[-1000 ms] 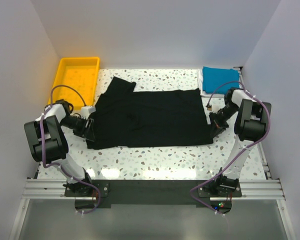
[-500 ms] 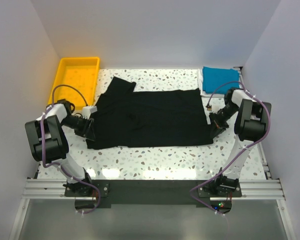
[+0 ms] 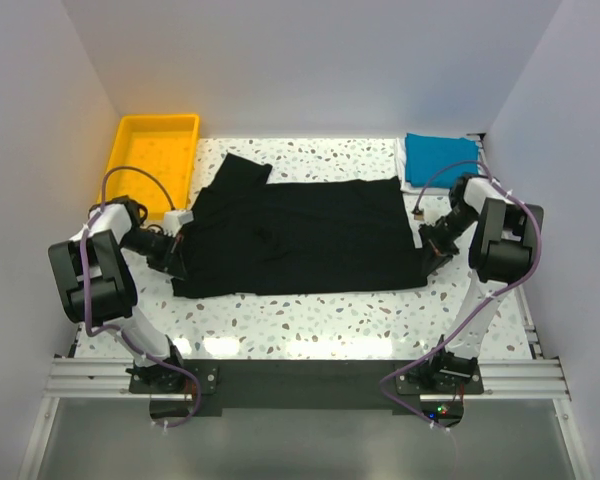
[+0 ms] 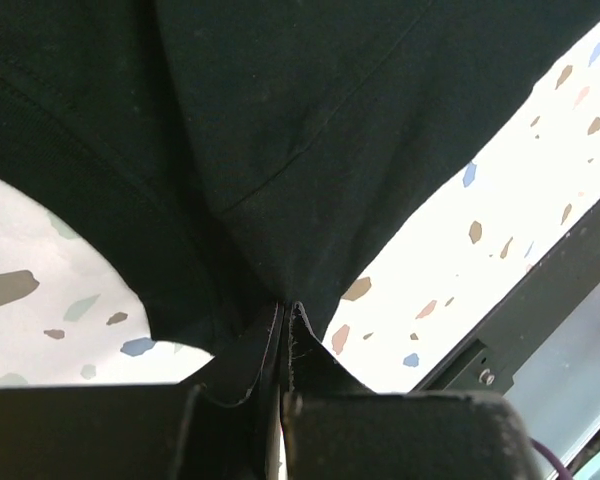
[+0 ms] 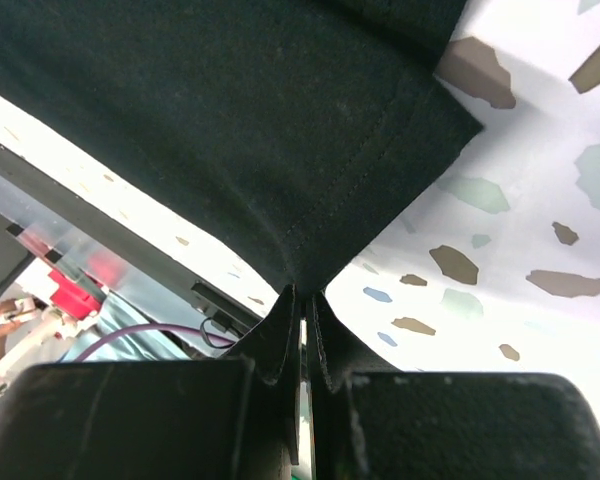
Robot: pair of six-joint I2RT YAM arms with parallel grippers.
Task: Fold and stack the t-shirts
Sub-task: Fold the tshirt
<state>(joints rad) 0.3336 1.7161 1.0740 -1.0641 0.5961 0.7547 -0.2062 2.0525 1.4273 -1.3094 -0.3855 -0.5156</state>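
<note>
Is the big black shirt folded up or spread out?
Spread out: the black t-shirt lies wide and flat across the table, one sleeve sticking out at its far left corner. Whether it is doubled over, cannot tell.

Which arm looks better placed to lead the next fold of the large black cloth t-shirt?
Probably left, slightly. The left gripper and right gripper are both shut on opposite ends of the large black cloth t-shirt, but its stray sleeve juts out on the left arm's side.

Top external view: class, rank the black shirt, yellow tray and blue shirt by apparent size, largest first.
1. black shirt, spread out, by far the largest
2. yellow tray
3. blue shirt, folded, smallest
</note>
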